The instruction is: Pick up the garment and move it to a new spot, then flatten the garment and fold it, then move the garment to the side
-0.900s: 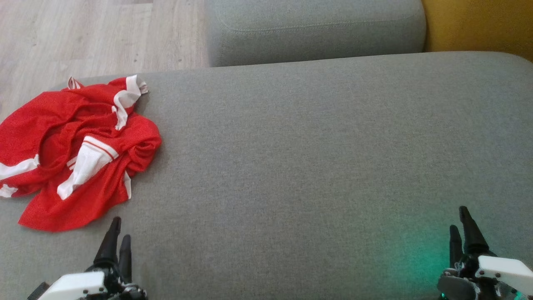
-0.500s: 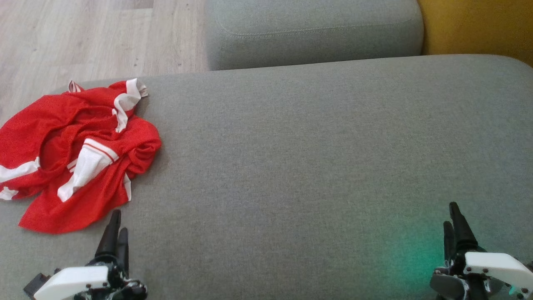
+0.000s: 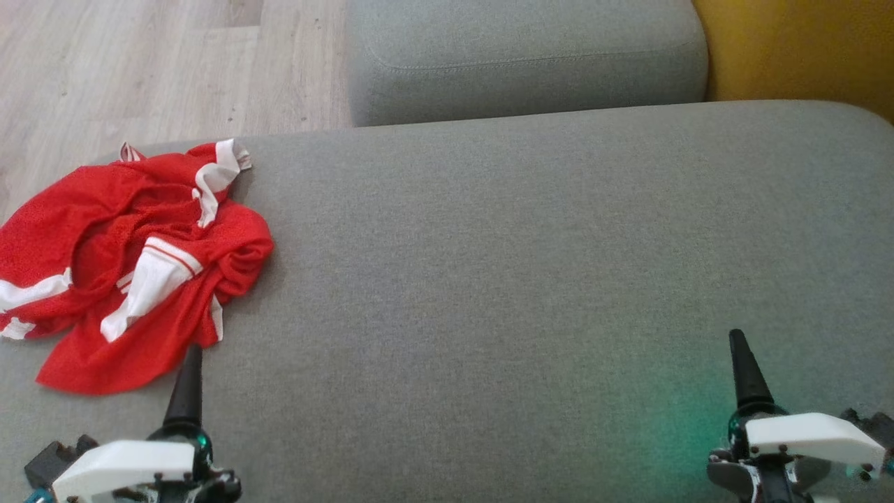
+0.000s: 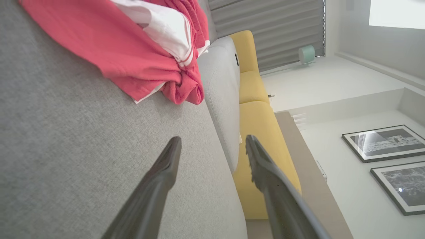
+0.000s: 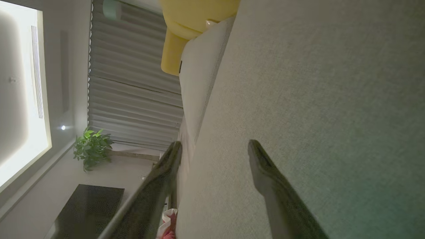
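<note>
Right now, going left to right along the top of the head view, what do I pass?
First the wooden floor → grey sofa cushion → yellow upholstery.

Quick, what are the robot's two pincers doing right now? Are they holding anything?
Left pincer: open, holding nothing; the red garment lies just ahead of it.
Right pincer: open, holding nothing.

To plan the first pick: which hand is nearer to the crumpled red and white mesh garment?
Left. The left hand is just short of the garment; the right hand is far off across the grey fabric cushion.
</note>
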Robot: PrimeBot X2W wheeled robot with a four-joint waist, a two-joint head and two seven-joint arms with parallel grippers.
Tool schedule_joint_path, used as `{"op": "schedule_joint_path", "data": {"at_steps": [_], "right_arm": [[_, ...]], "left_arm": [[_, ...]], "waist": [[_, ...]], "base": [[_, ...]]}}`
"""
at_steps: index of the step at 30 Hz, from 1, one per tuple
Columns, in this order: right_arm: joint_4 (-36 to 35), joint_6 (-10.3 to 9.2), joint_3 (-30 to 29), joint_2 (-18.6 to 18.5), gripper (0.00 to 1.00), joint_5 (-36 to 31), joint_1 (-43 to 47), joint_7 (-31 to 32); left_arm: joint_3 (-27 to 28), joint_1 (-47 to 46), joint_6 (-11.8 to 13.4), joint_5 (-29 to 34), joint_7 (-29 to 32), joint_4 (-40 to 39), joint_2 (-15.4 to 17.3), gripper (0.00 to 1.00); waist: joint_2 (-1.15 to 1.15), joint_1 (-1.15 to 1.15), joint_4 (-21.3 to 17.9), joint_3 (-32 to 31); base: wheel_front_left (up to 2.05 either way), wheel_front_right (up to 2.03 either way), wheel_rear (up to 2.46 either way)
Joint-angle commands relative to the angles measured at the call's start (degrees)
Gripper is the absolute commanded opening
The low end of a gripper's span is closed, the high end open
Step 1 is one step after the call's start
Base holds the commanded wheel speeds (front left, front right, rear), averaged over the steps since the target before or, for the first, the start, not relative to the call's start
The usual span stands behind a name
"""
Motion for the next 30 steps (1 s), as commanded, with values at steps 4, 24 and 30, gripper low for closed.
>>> {"op": "schedule_joint_path", "data": {"at_steps": [4,24,30], "right_arm": [[-2.7,0.13,1.8,-0.2,1.0,-4.9,-1.8,-1.5],[-4.5,0.2,6.9,-0.3,1.0,-19.7,-1.9,-4.9],[-5.4,0.22,8.4,-0.3,1.0,-23.8,-1.7,-5.9]], "left_arm": [[0.4,-0.6,0.0,5.7,-1.1,-3.8,0.6,1.0],[-2.2,1.4,3.0,23.3,-4.5,-8.2,1.7,1.0],[-2.9,1.8,4.2,27.7,-5.6,-9.2,2.2,1.0]], "waist": [[0.0,0.0,0.1,-0.4],[0.0,0.0,0.3,-1.8],[0.0,0.0,0.4,-2.2]], "base": [[0.0,0.0,0.0],[0.0,0.0,0.0],[0.0,0.0,0.0]]}}
